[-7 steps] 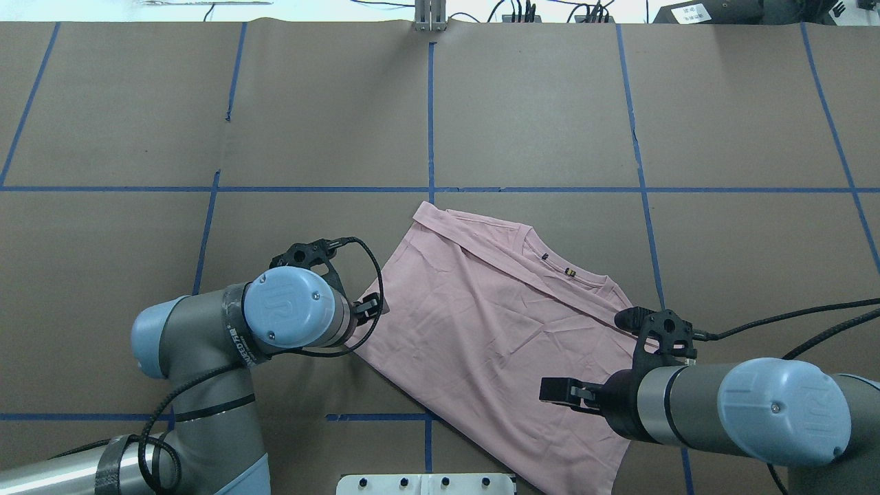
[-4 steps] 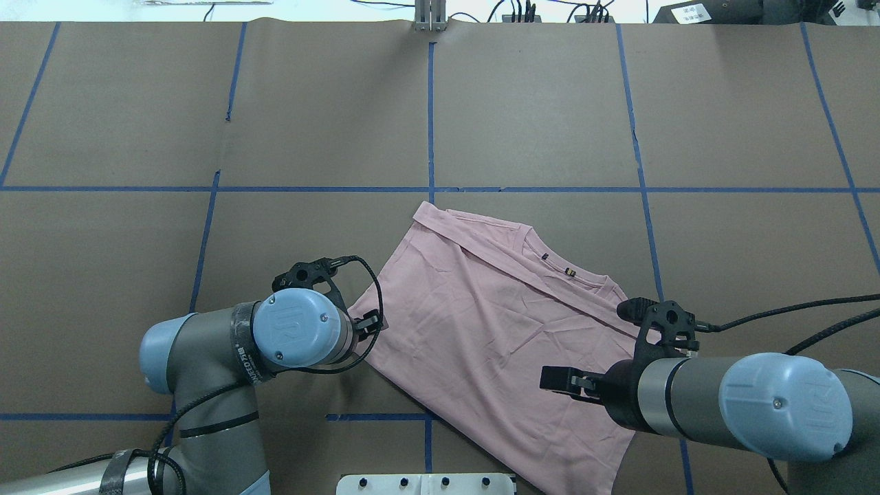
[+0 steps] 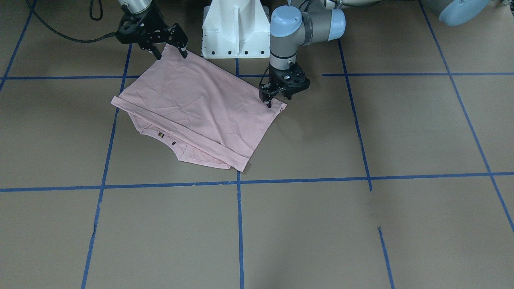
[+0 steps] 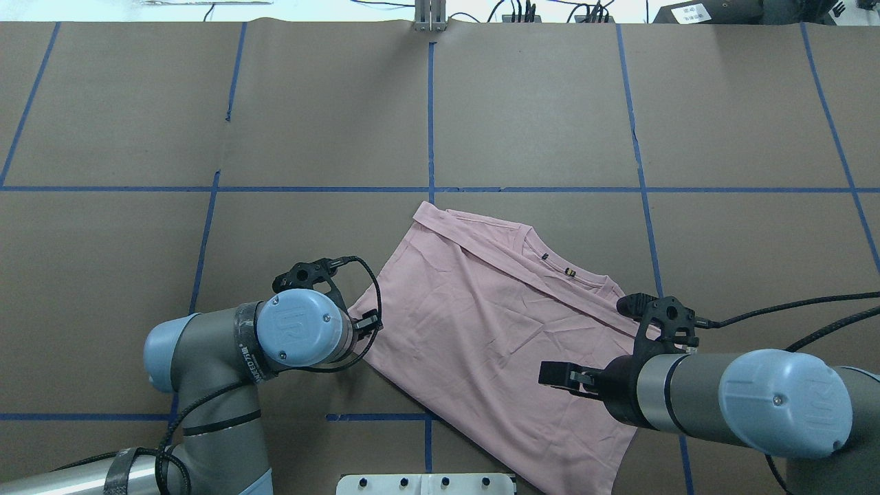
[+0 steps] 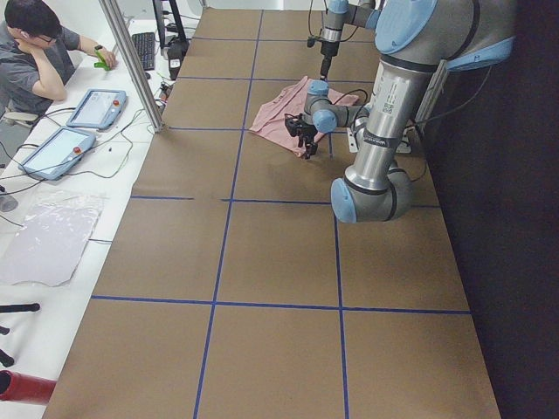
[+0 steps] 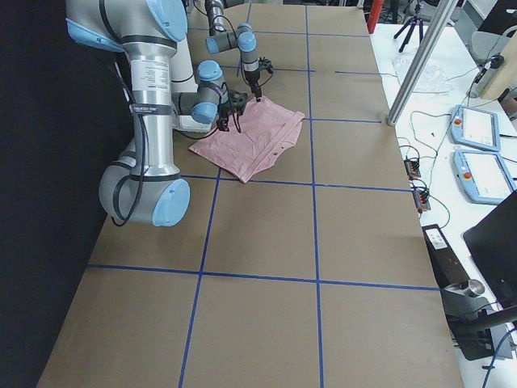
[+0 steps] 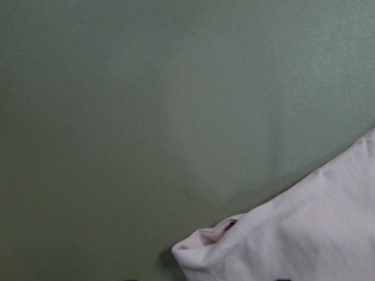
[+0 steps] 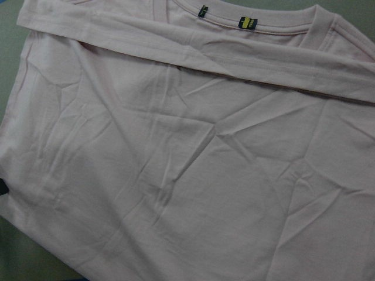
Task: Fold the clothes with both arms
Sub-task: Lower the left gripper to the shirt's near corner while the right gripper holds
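The clothes are one pale pink T-shirt (image 4: 481, 330) lying flat and askew, plain side up, with small neck labels (image 8: 248, 23) at its far edge. My left gripper (image 3: 278, 100) points down at the shirt's left near corner (image 7: 193, 249). Its jaws stand apart, and in the overhead view the wrist mostly hides it. My right gripper (image 3: 172, 53) hovers open over the shirt's near right corner, holding nothing. One of its fingers (image 4: 553, 373) shows above the cloth. The right wrist view is filled with wrinkled shirt (image 8: 187, 164).
The brown table (image 4: 550, 124) carries a grid of blue tape lines. The white pedestal base (image 3: 235, 28) stands at the shirt's near side. A person (image 5: 35, 52) sits at a side table with tablets (image 5: 96, 109) and cables beyond the table's far edge.
The left arm has drawn slightly back toward the robot's base at the shirt's corner. The right arm has shifted a little farther out over the shirt. The shirt has not visibly moved.
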Robot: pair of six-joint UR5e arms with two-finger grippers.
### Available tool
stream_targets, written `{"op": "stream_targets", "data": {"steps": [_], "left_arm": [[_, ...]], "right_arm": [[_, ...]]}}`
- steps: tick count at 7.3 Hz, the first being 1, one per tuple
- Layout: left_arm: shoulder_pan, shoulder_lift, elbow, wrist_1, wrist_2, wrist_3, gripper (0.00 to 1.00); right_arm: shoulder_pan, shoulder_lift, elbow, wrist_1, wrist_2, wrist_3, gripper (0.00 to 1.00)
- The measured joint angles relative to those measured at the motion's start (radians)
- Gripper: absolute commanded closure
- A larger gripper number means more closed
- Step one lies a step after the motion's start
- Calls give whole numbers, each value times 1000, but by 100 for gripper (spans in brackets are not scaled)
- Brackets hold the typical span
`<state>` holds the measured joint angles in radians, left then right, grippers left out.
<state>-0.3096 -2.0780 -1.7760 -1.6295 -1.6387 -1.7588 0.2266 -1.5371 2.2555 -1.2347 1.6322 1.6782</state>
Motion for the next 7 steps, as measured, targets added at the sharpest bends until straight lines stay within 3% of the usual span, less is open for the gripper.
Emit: {"op": "stream_targets", "data": {"steps": [1,2,7], "left_arm": [[-4,0,2,-1,3,1,83],[-7,0,2,-1,4,1,100],[-56,-7,-1,-20,3,55,100]], "right_arm": [[0,0,0,0,0,0,0],[0,0,-1,0,0,0,0],[0,-2,-3,0,0,0,0]]}}
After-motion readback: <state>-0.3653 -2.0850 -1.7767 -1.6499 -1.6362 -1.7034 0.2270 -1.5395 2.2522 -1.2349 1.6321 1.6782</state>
